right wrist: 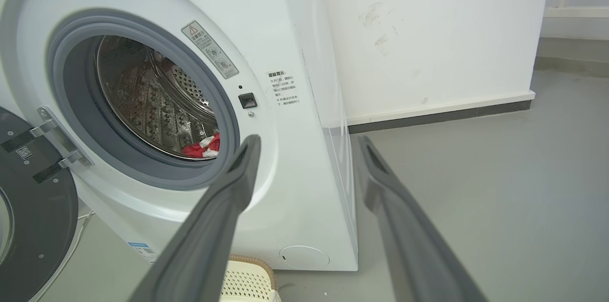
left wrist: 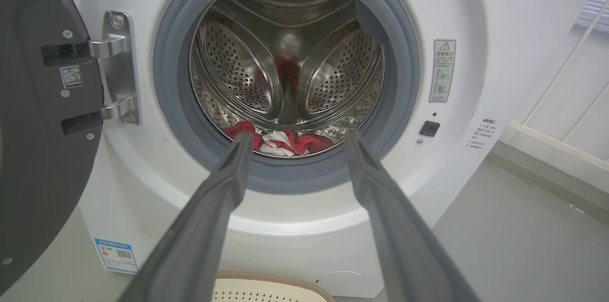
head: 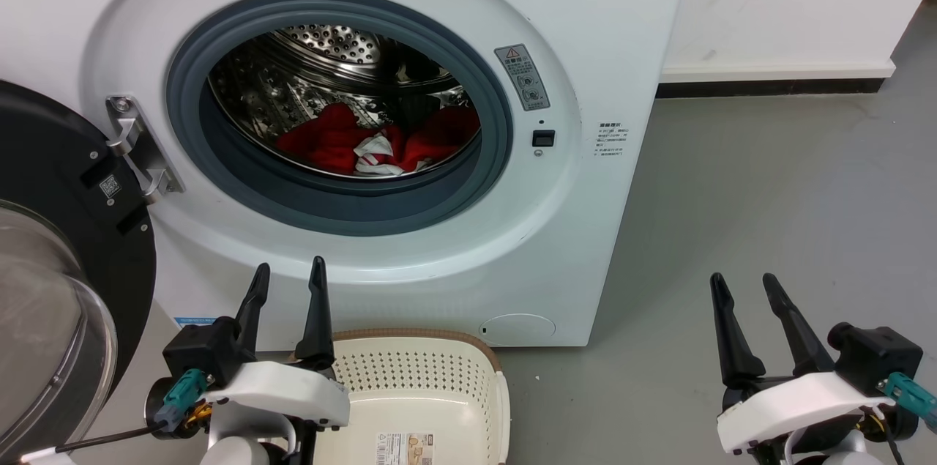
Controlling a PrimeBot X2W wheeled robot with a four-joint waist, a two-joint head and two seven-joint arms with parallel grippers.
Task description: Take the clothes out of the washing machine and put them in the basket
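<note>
- Lying crumpled at the bottom front of the perforated steel drum (head: 322,62), the red clothes with white striped trim (head: 329,139) are noted. The heap is spread wider left to right than front to back.
- The drum is ringed by the grey rubber gasket (head: 219,179) of the large white front-loading washing machine (head: 585,25).
- The cream perforated plastic basket with a brown woven-look rim (head: 417,335) is set on the floor below the opening; no garment is seen in it.
- The left gripper (head: 290,265) is judged nearer: the heap lies ahead and above it, beyond the gasket lip. Its fingers are parted, nothing held.
- The right gripper (head: 742,277) is parked well to the right, likewise parted and empty.
- The heap's full width is given by the head view. In the left wrist view it is framed between the fingers, half hidden by the lip.
</note>
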